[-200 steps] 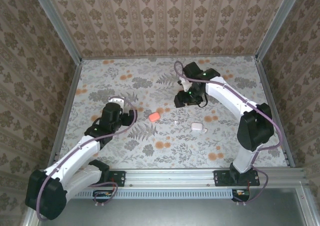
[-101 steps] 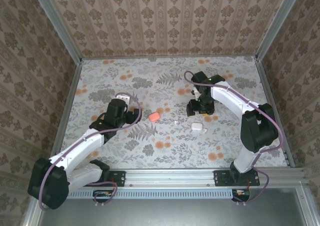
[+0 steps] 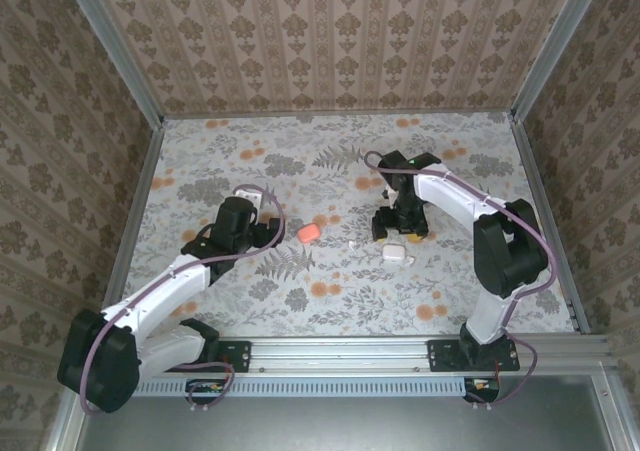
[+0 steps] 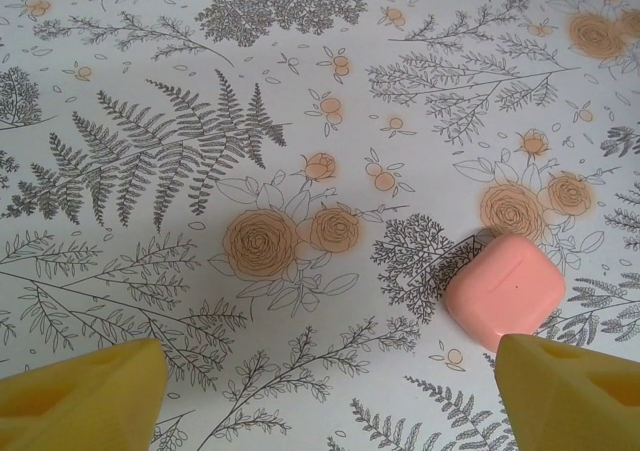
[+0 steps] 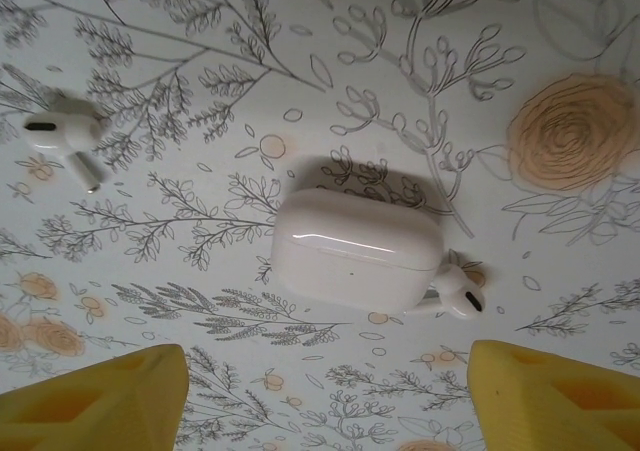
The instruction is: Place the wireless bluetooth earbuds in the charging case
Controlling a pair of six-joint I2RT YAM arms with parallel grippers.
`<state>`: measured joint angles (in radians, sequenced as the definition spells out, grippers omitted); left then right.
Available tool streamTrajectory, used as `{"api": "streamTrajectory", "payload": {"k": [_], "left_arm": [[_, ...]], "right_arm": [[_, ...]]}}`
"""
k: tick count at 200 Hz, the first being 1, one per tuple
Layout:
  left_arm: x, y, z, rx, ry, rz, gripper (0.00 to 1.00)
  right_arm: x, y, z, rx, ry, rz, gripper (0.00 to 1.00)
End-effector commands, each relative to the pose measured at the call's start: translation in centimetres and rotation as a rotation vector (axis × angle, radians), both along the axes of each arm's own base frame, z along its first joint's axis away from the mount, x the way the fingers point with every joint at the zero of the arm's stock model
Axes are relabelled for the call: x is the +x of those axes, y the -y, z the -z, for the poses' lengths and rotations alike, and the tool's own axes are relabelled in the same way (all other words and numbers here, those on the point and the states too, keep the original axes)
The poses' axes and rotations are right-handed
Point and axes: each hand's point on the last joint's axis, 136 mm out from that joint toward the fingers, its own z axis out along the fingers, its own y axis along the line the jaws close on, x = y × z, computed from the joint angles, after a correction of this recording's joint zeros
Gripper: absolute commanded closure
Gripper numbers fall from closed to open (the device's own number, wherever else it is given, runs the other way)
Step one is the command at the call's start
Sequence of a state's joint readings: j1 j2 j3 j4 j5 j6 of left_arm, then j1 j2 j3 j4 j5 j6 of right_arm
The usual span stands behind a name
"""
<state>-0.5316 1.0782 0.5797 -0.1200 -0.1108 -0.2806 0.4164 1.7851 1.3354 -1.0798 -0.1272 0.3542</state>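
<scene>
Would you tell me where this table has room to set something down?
Free: the far-left corner of the table beyond the left gripper, and the near strip before the front rail. Crowded: the middle, where the right gripper hangs by the white case and two white earbuds, coral case nearby.

Glossy white plastic case (image 5: 357, 250); smooth matt coral case (image 4: 505, 290).

We're looking into a robot lab cell, one that's posing as a home. Patterned wallpaper (image 3: 330, 41) is covering the walls, but bare aluminium posts (image 3: 113, 46) are framing the corners. A floral sheet (image 3: 250, 161) is lining the table. The left arm (image 3: 165, 291) and right arm (image 3: 465, 206) are sitting bolted to a metal rail (image 3: 340, 352) at the near edge. An earbud (image 5: 60, 133) and a case (image 5: 357, 251) are lying out like test props.
</scene>
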Motion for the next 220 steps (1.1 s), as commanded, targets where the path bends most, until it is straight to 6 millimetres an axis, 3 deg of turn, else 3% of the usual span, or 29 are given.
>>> {"api": "streamTrajectory", "payload": {"k": [1, 58, 92, 177, 220], "left_arm": [[0.5, 0.8, -1.4, -0.024, 0.026, 0.017, 0.14], [0.1, 0.7, -0.9, -0.013, 0.005, 0.020, 0.14], [0.0, 0.5, -1.0, -0.009, 0.012, 0.014, 0.14], [-0.1, 0.4, -0.9, -0.001, 0.005, 0.012, 0.14], [-0.2, 0.4, -1.0, -0.007, 0.016, 0.018, 0.14]], "right_arm": [[-2.6, 0.2, 1.5, -0.046, -0.101, 0.010, 0.23], [-2.4, 1.4, 4.0, -0.154, -0.107, 0.004, 0.18], [-1.7, 0.9, 5.3, -0.141, -0.099, 0.004, 0.18], [-1.1, 0.9, 6.9, -0.159, -0.094, -0.005, 0.37], [-0.6, 1.1, 5.6, -0.156, -0.045, -0.002, 0.40]]}}
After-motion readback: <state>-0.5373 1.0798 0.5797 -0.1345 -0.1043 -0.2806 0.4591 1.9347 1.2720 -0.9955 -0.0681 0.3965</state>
